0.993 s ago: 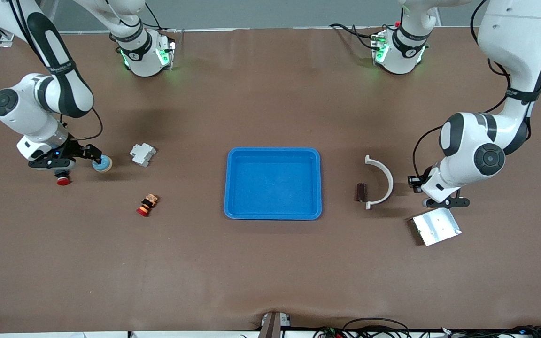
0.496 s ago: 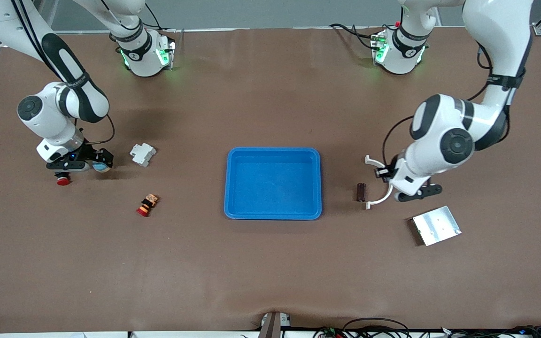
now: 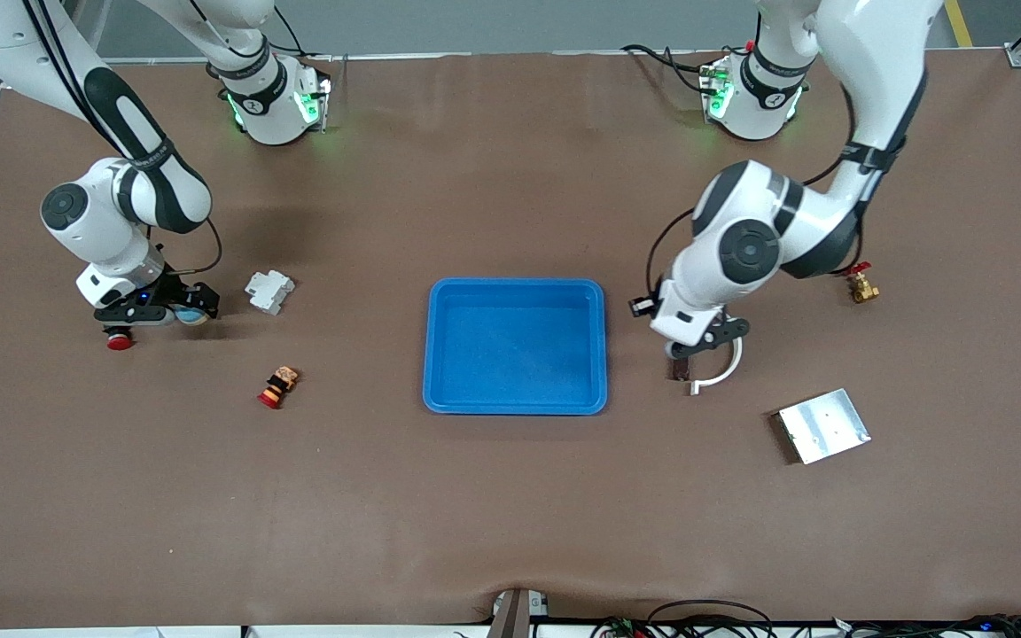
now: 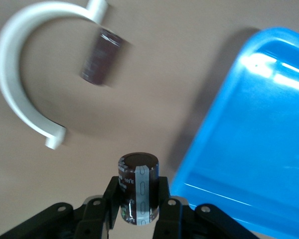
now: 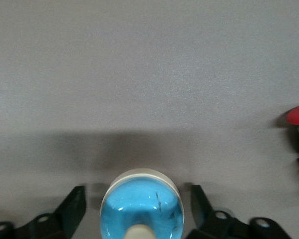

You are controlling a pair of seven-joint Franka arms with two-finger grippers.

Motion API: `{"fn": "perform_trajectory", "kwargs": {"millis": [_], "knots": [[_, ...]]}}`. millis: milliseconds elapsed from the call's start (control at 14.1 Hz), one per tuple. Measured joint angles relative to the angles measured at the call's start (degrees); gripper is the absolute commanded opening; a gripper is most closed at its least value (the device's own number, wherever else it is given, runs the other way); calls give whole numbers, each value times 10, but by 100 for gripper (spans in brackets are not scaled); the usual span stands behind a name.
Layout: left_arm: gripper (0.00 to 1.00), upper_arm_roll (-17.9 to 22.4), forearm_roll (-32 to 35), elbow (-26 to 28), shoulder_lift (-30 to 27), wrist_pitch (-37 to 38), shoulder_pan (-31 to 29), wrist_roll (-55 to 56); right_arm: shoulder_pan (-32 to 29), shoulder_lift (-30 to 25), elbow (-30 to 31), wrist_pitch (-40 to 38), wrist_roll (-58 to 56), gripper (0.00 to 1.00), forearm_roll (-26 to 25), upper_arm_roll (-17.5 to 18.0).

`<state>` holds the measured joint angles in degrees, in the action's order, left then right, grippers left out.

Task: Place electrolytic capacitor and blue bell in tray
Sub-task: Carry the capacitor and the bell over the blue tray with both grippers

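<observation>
The left hand (image 4: 138, 211) is gripping the capacitor (image 4: 138, 188), small, stiff and slick-sided; the right hand (image 5: 134, 209), fingers apart, is straddling the smooth, domed blue bell (image 5: 142, 205).

The left gripper (image 4: 138, 199) clamped an upright dark capacitor (image 4: 138, 186). Below lay a white curved bracket (image 4: 20, 74), a second dark cylinder (image 4: 100, 57), and the blue tray (image 4: 254, 134).

tray (image 3: 515, 292): glossy blue plastic | plate (image 3: 823, 425): dull silver metal | table (image 3: 510, 514): matt brown

Brown table (image 3: 510, 496), blue tray (image 3: 436, 354)
</observation>
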<state>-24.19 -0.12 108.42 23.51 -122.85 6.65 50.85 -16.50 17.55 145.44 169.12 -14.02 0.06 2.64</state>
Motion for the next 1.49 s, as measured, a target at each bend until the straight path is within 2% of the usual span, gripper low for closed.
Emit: {"fn": "perform_trajectory", "kwargs": {"millis": [425,638,851,1134,1489], "knots": [[0,1,33,-46,79,-77,53,121,0,-1,-2,-6,0,0,0,6],[0,1,41,-59,104,-86,64,154,2,-23,-14,-66,18,0,0,30],[0,2,41,-70,123,-91,74,175,25,-83,-31,-154,94,0,0,51],[0,3,41,-74,131,-93,76,183,105,-139,-60,-251,234,0,1,59],[0,3,41,-75,133,-93,77,189,269,-132,-145,-306,486,0,30,63]]}}
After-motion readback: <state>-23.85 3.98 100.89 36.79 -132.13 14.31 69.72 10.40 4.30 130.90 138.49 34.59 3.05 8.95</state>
